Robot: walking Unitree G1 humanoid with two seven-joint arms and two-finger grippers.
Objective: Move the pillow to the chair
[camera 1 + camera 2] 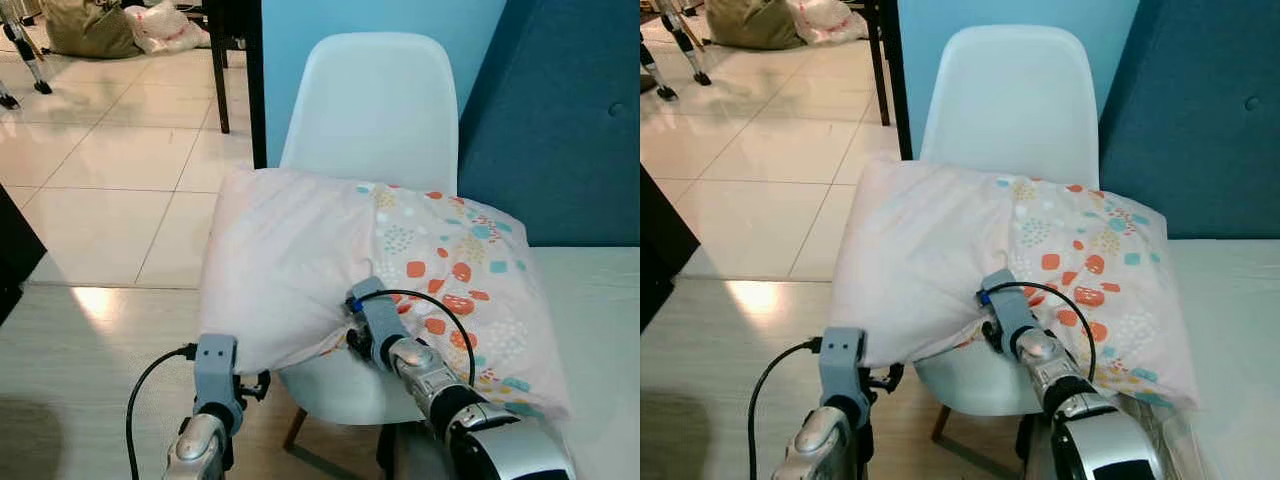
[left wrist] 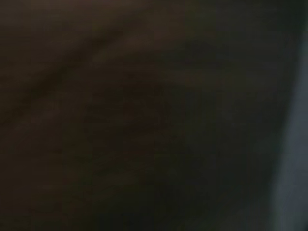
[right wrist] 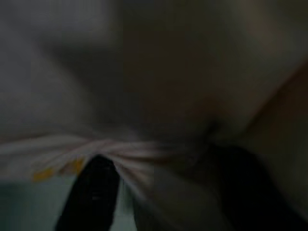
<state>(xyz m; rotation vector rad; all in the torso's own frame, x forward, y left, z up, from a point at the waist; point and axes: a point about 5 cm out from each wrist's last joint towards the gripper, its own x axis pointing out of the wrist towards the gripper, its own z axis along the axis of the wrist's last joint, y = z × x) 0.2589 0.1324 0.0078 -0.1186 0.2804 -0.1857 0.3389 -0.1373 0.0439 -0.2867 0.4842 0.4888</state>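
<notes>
Right hand (image 1: 352, 330) is clamped on the pillow's (image 1: 300, 260) front edge (fabric bunched between its fingers), left hand (image 1: 245, 385) sits at the near left corner, can't tell its grip. Pillow's lying across the white chair (image 1: 375, 100) seat, overhanging onto the bed (image 1: 600, 320).

The right wrist view is sitting very close against pale fabric, dim and blurred. The pillow (image 3: 159, 72) is taking up most of the picture as a soft grey-white surface in shadow, and its cloth is gathering into tight folds along a bunched edge (image 3: 120, 149) running across the lower part. A few small yellow-orange marks of the print (image 3: 53, 171) are showing on that edge. One black finger (image 3: 94, 197) of the right gripper is lying right beside the bunched cloth, and a second dark shape (image 3: 240, 187) is looming on the other side, too blurred to make out clearly.
</notes>
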